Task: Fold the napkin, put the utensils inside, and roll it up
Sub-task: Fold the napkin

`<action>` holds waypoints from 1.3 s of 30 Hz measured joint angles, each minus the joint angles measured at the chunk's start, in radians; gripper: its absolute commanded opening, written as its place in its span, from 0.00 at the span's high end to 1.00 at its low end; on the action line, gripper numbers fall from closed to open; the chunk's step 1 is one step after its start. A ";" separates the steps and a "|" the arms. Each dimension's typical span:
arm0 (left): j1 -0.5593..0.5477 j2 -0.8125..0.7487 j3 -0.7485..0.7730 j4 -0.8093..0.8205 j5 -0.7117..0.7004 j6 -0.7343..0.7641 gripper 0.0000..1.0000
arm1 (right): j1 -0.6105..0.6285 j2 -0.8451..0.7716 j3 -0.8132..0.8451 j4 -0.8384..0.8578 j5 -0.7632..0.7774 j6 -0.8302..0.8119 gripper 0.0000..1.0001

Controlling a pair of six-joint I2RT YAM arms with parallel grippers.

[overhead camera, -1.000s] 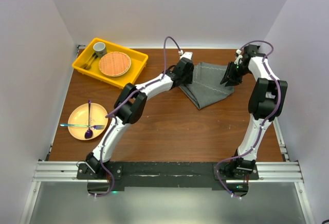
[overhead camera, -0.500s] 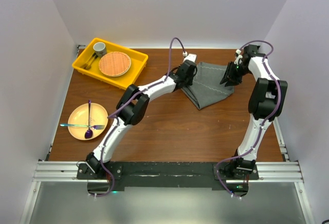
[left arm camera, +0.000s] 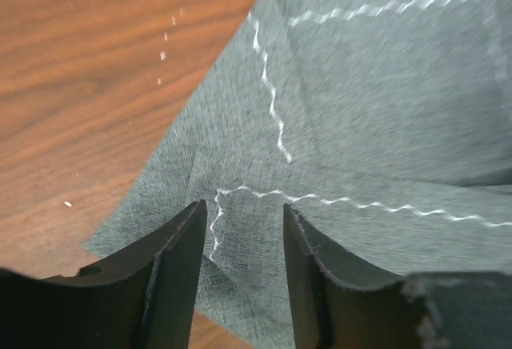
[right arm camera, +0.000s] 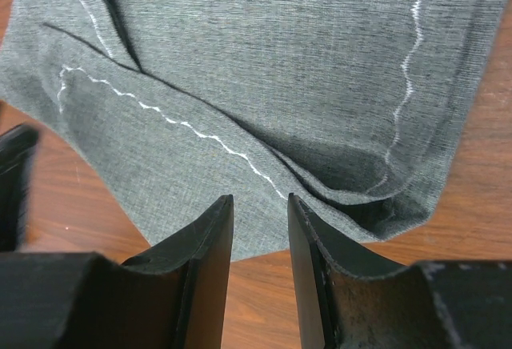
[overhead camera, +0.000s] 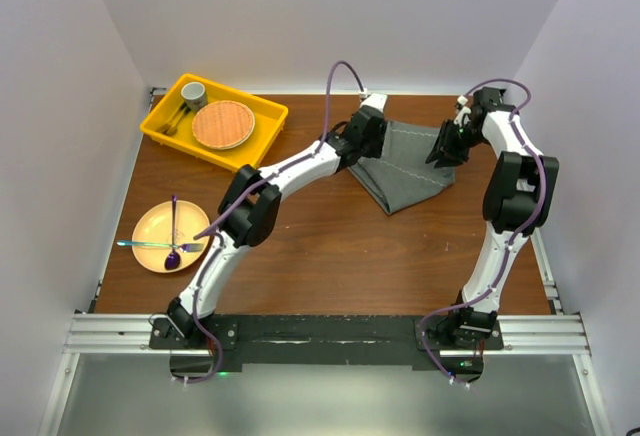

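The grey-green napkin point(overhead camera: 408, 168) lies crumpled and partly folded at the back of the table, a pale zigzag stitch running near its hem point(left arm camera: 360, 101) point(right arm camera: 264, 69). My left gripper point(overhead camera: 372, 149) point(left arm camera: 244, 213) hangs open over the napkin's left corner, with cloth showing flat between its fingers. My right gripper point(overhead camera: 441, 150) point(right arm camera: 260, 205) is open at the napkin's right edge, its tips just over the hem and gripping nothing. The utensils point(overhead camera: 172, 246), a purple spoon and teal pieces, rest on a pale yellow plate point(overhead camera: 150, 226) at the left.
A yellow tray point(overhead camera: 262, 108) at the back left holds a grey cup point(overhead camera: 193, 91), a round wooden plate point(overhead camera: 223, 124) and a fork. White walls close in the table on the left, back and right.
My left gripper has risen a little over the napkin's left corner, and its jaws narrowed briefly and widened again. The right gripper has hardly moved.
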 measured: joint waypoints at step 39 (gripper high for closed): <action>0.300 -0.597 -0.545 -0.031 0.316 -0.206 0.49 | 0.468 0.264 0.341 0.025 0.290 -0.171 0.51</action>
